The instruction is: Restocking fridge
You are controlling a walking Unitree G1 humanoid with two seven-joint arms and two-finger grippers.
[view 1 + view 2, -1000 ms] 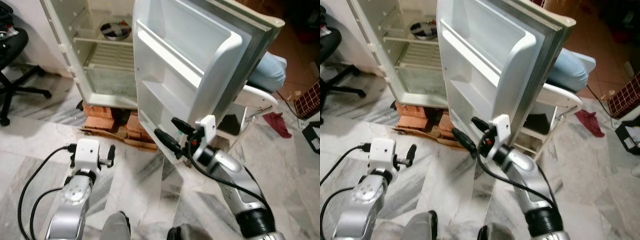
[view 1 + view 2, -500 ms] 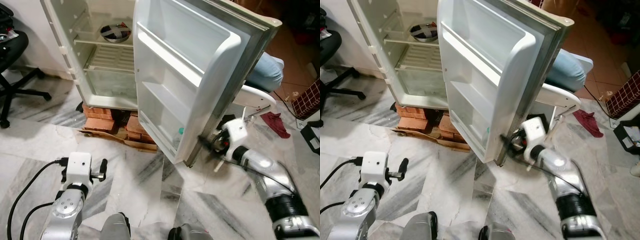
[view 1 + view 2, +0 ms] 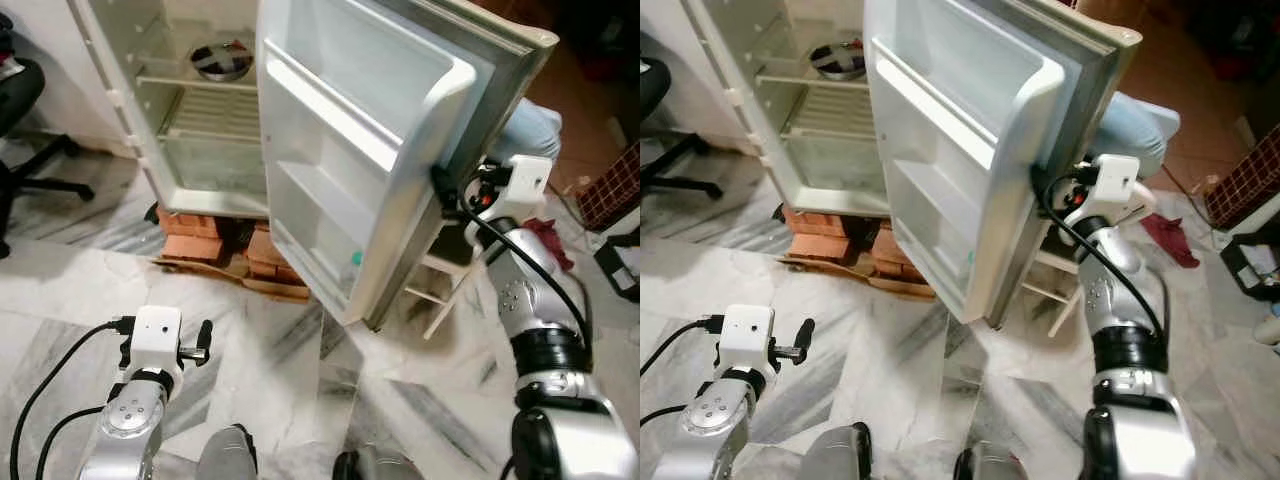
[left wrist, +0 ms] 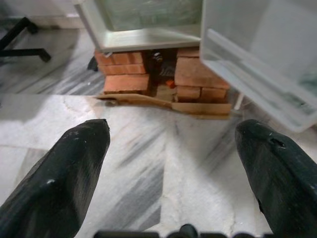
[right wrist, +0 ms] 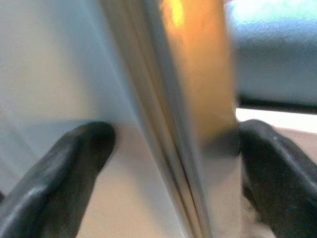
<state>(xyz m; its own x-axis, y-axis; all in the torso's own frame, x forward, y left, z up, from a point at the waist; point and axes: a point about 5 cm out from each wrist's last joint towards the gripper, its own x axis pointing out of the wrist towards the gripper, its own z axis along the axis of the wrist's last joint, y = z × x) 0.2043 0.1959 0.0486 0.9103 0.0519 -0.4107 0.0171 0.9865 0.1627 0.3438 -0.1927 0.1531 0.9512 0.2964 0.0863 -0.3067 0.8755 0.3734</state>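
Note:
The white fridge stands open, with a steel bowl on an upper shelf. Its door swings out toward me, and a small green-capped item lies in the lowest door shelf. My right gripper is at the door's outer edge, about half way up. In the right wrist view its black fingers straddle that edge, spread wide, one on each side. My left gripper hangs open and empty low over the marble floor, short of the fridge.
Red bricks and a cardboard sheet prop up the fridge. A white chair with a light blue cushion is right behind the door. A black office chair is at the left, a red cloth at the right.
My right arm swung from the door's inner side, round its lower corner, and up to the outer edge. The left arm dropped slightly.

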